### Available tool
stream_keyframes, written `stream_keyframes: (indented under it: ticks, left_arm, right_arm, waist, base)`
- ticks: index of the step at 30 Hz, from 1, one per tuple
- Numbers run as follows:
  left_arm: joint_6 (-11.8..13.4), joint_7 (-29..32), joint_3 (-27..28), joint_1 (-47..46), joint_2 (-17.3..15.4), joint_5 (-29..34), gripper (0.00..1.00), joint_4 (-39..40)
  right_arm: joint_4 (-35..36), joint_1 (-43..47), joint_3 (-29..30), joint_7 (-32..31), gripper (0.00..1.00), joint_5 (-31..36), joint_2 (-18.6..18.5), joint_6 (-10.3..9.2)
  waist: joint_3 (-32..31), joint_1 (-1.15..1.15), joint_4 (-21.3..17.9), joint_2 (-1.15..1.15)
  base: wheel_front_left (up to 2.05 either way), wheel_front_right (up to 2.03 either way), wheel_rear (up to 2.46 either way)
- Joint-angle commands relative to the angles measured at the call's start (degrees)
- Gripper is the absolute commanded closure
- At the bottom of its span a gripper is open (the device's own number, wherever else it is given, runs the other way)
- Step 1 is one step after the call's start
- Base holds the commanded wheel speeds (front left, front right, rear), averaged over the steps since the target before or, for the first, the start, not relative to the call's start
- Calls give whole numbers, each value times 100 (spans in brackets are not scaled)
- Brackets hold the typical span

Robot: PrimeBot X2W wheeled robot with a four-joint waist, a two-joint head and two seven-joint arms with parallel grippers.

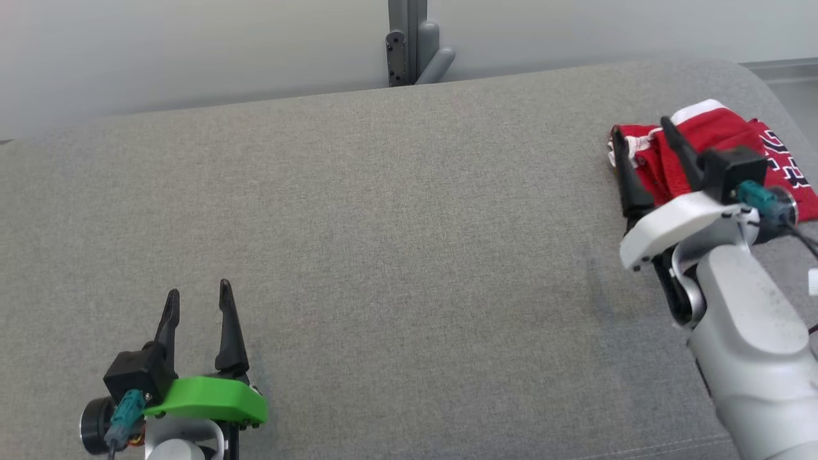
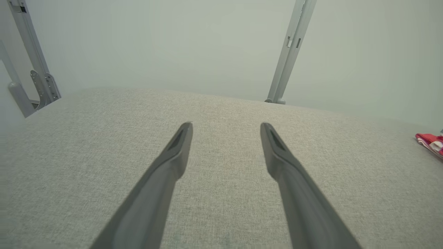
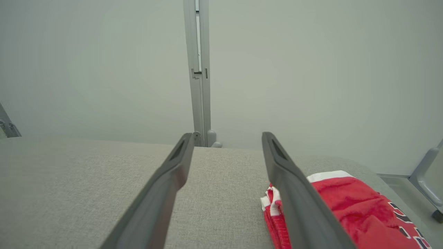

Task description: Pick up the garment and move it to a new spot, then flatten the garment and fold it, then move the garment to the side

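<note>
The left gripper (image 1: 198,295) stands with its two dark fingers spread wide and nothing between them. In the left wrist view the gap of the left gripper (image 2: 225,125) frames only bare grey weave, and its fingertips sit low over the grey fabric cushion (image 1: 409,223). Whether they touch the cloth cannot be told. The right gripper (image 1: 641,128) is spread just as wide and grips nothing. In the head view its two fingers straddle the near-left edge of the red garment (image 1: 716,131), with a strip of red fabric and white trim showing between them. In the right wrist view the right gripper (image 3: 226,135) has mostly bare cushion in its gap. The garment (image 3: 346,200) lies chiefly outside its right-hand finger, and only a small white-and-red corner reaches inside that finger. Contact between the fingertips and the fabric cannot be made out. There is one garment, bunched, red with white bands and black-and-white lettering. From the left jaws the garment (image 2: 431,141) is far off to their right, well apart from them. There are two grippers with two fingers each, and one cushion. One grey metal post (image 1: 409,45) rises beyond the cushion's far edge, ahead of the space between the two grippers.
</note>
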State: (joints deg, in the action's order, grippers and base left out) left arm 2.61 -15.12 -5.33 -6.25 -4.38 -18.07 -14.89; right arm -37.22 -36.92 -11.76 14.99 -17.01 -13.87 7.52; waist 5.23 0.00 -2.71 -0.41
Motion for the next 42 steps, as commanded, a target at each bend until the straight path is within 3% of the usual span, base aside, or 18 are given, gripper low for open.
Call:
stream_keyframes:
  ticks: [1, 13, 25, 42]
  left_arm:
    - [4, -1, 44, 147, 8, -68, 0, -12]
    - [-5, -1, 17, 605, 46, -49, 0, -22]
    - [26, -1, -106, 763, 66, 77, 0, -58]
    - [146, -1, -46, 1058, 70, 282, 0, 194]
  right_arm:
    - [269, 418, 155, 21, 0, 146, 169, -7]
    - [1656, 2374, 956, 3, 0, 905, 1032, -6]
    - [2277, 3439, 539, -78, 0, 446, 1092, -6]
    - [2461, 3537, 518, -101, 0, 389, 1092, -6]
  waist:
    - [-149, 0, 61, 41]
    - [-517, 0, 196, 41]
    - [-648, 0, 257, 41]
    - [-658, 0, 219, 41]
  base:
    - [0, 0, 0]
    - [0, 0, 0]
    - [0, 0, 0]
    - [0, 0, 0]
